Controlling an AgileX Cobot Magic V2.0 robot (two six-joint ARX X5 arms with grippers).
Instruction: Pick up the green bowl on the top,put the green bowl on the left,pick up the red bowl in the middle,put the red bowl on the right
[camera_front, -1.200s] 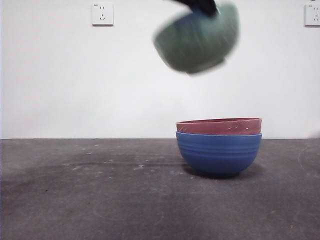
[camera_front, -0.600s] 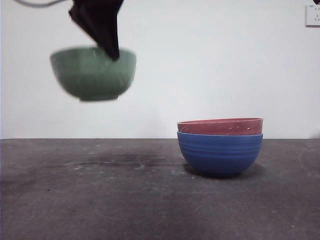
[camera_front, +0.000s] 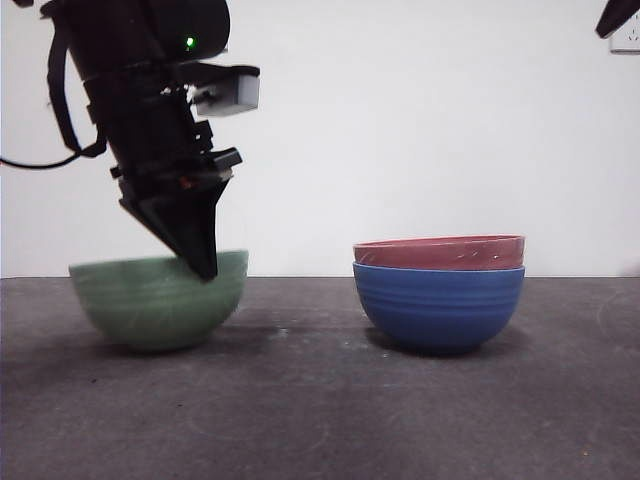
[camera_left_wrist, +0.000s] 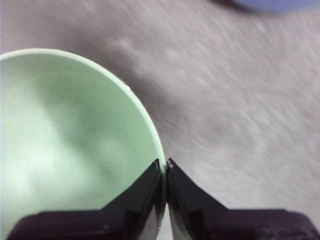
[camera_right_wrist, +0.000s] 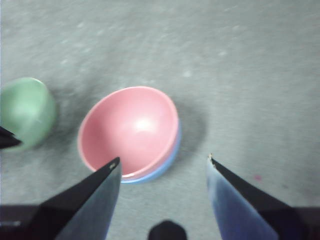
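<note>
The green bowl (camera_front: 158, 304) sits on the table at the left. My left gripper (camera_front: 203, 262) is shut on its rim, one jaw inside and one outside, as the left wrist view shows (camera_left_wrist: 164, 167) with the green bowl (camera_left_wrist: 65, 145). The red bowl (camera_front: 440, 252) is nested in the blue bowl (camera_front: 438, 306) at the centre right. My right gripper (camera_right_wrist: 161, 161) is open, high above the red bowl (camera_right_wrist: 129, 130), and shows only as a black tip at the front view's top right corner (camera_front: 618, 17). The green bowl also shows in the right wrist view (camera_right_wrist: 25, 111).
The dark grey table (camera_front: 320, 410) runs across the front. A white wall with a socket (camera_front: 627, 40) stands behind.
My left gripper has carried the green bowl from high above the stack to the left and down onto the table. The red and blue bowls have not moved.
</note>
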